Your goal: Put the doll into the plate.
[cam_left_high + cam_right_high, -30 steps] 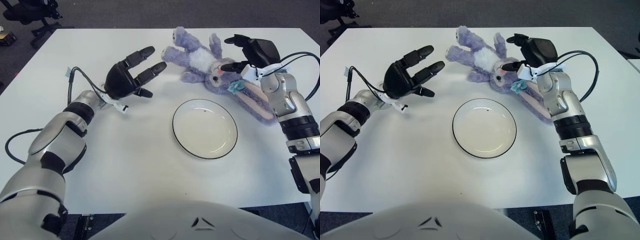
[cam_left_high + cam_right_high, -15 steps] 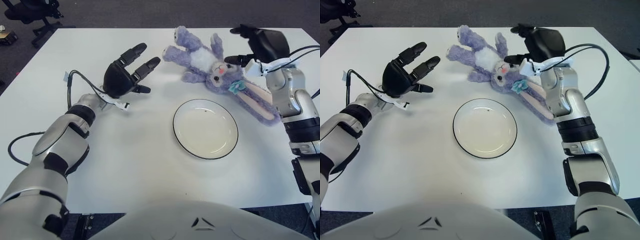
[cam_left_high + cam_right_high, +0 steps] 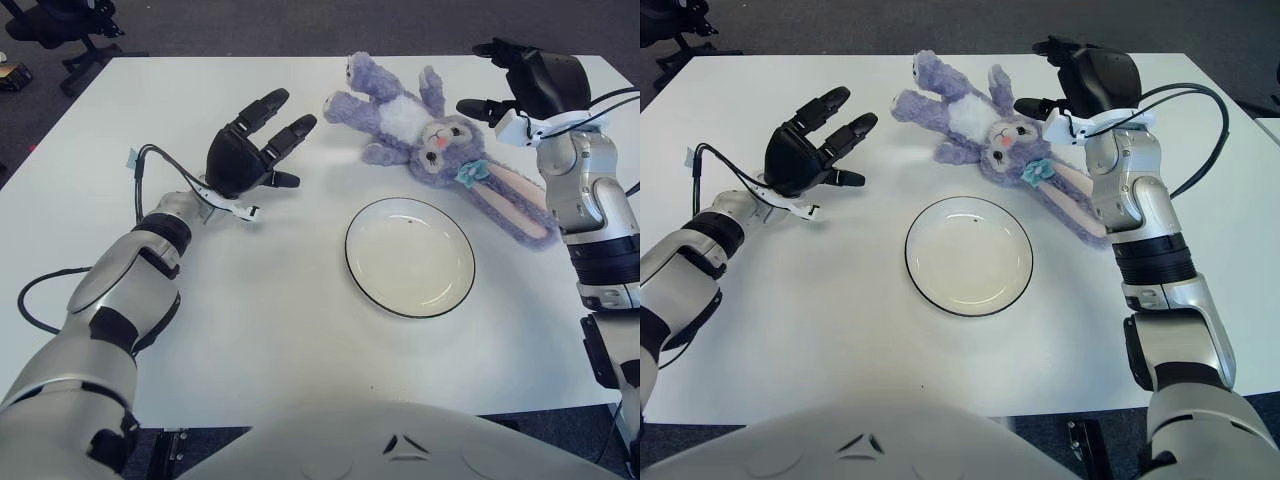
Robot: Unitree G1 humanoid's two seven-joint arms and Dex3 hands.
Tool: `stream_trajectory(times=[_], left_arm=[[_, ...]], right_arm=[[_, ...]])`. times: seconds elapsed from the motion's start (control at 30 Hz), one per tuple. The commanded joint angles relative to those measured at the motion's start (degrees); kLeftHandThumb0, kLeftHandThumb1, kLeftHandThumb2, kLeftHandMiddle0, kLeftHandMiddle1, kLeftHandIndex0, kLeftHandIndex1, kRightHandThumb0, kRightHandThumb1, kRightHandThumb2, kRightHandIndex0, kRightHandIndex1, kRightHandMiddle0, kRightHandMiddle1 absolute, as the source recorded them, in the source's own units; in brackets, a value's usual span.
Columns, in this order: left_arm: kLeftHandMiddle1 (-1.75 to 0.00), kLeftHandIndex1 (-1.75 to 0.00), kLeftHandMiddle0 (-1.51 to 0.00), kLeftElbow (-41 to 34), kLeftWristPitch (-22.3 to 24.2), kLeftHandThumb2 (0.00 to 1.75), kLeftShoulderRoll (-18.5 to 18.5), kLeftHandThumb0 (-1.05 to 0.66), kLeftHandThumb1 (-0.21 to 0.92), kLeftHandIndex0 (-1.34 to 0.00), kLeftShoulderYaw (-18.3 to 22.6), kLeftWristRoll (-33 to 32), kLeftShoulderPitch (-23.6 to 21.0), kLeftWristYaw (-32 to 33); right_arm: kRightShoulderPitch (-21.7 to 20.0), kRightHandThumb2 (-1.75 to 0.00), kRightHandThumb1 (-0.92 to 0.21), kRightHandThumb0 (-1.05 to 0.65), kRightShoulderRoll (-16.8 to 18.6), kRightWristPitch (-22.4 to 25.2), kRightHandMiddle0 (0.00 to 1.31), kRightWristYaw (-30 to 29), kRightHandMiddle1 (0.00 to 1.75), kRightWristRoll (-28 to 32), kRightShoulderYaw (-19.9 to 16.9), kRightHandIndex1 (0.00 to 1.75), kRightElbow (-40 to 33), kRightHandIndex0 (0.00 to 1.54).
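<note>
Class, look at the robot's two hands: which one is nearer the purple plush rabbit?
The right hand, open beside the purple plush rabbit's head. The left hand, also open, shows farther off, left of its feet.

A purple doll [image 3: 420, 125] (white belly, teal bow) lies by a white, black-rimmed plate [image 3: 362, 279].

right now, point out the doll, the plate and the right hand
doll [image 3: 441, 143]: left eye view, on its face.
plate [image 3: 352, 262]: left eye view, on its left rim.
right hand [image 3: 528, 78]: left eye view, on the middle of the hand.
</note>
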Motion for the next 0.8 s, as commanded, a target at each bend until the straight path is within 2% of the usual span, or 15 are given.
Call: stream_trajectory(times=[0.0, 0.2, 0.5, 0.77], left_arm=[[-0.04, -0.08, -0.62, 0.34, -0.18, 0.31, 0.0, -0.26, 0.92, -0.64, 0.24, -0.95, 0.42, -0.33], [-0.04, -0.08, -0.62, 0.35, -0.33, 0.3, 0.2, -0.26, 0.92, -0.64, 0.41, -1.32, 0.74, -0.57], [-0.03, -0.08, -0.62, 0.02, -0.43, 0.3, 0.3, -0.27, 0.92, -0.63, 0.43, -1.98, 1.21, -1.23], [-0.03, -0.08, -0.62, -0.25, -0.17, 0.3, 0.15, -0.27, 0.92, -0.63, 0.34, -2.11, 1.48, -1.39]], right_arm=[[0.48, -0.52, -0.92, -0.75, 0.72, -0.74, 0.39, 1.32, 0.2, 0.75, 1.24, 0.0, 2.78, 0.45], [0.08, -0.48, -0.92, -0.72, 1.5, -1.19, 0.37, 0.96, 0.19, 0.66, 1.73, 0.0, 4.95, 0.41], [-1.06, -0.46, -0.92, -0.72, 3.59, 0.65, 0.36, 2.06, 0.17, 1.24, 2.32, 0.0, 6.75, 0.37], [-1.72, -0.44, -0.92, -0.72, 4.95, -0.8, 0.36, 1.34, 0.16, 2.96, 2.44, 0.0, 9.41, 0.36]])
